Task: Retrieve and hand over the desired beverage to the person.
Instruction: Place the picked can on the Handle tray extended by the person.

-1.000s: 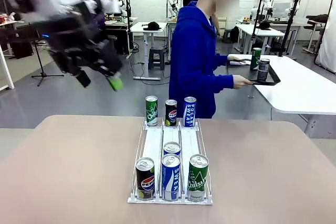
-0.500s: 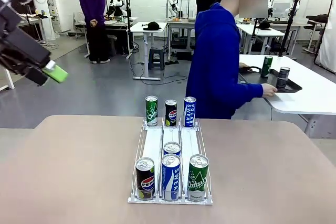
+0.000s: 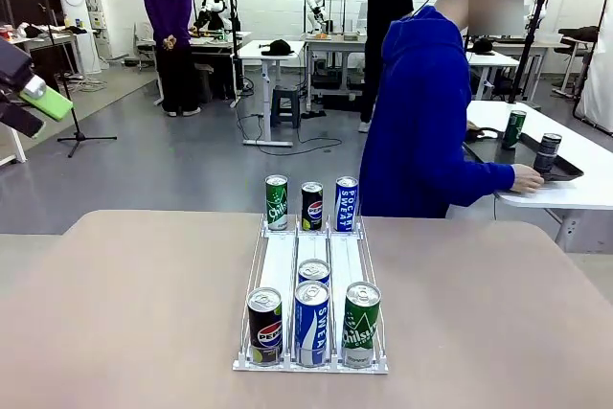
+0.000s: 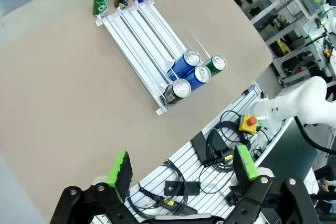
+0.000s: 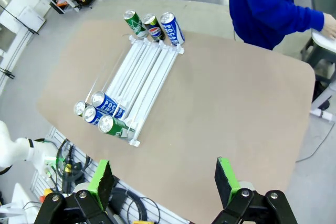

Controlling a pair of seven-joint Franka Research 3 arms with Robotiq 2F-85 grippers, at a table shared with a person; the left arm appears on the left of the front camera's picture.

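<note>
We get the front view from well above the robot's table edge, facing across the can rack (image 3: 311, 318) toward the person (image 3: 421, 122) at the side table. Both wrist cams hang high, looking down past their own fingers: left from the near side (image 4: 152, 30), right likewise (image 5: 144, 69). All three share rack and tabletop (image 3: 124, 313).
</note>
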